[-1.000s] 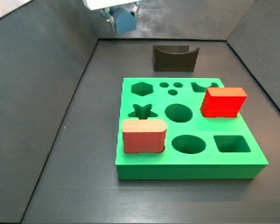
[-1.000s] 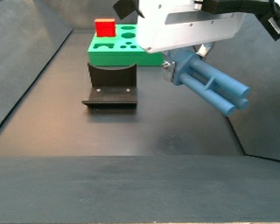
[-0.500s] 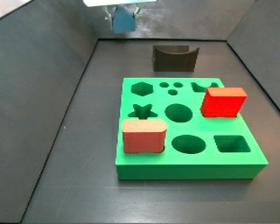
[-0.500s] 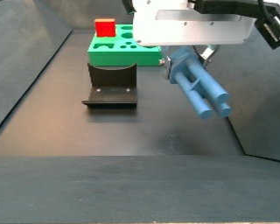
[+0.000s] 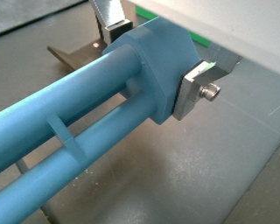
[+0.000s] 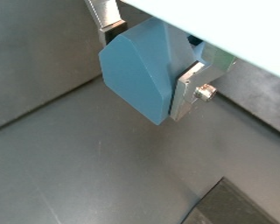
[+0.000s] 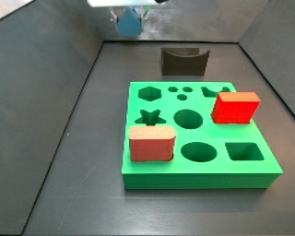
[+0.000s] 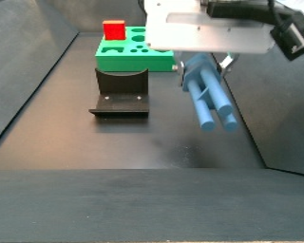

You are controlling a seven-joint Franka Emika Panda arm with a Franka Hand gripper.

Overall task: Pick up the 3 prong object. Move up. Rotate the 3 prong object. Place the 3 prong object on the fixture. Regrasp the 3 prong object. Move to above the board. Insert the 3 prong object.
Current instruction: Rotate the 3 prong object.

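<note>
You're holding the 3 prong object aloft; the gripper is pinching its thick end; probably rigid, light plastic.

Even, soft light throughout; faint shadows on the floor, wrist close-ups slightly blurred.

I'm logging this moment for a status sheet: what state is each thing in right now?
gripper: raised off the floor, shut on the 3 prong object.
3 prong object: held in the air, sticking out roughly level.
fixture: on the floor, its top empty.
board: flat on the floor, star hole unfilled.
red cube: resting on the board.
salmon-pink block: resting on the board.
</note>
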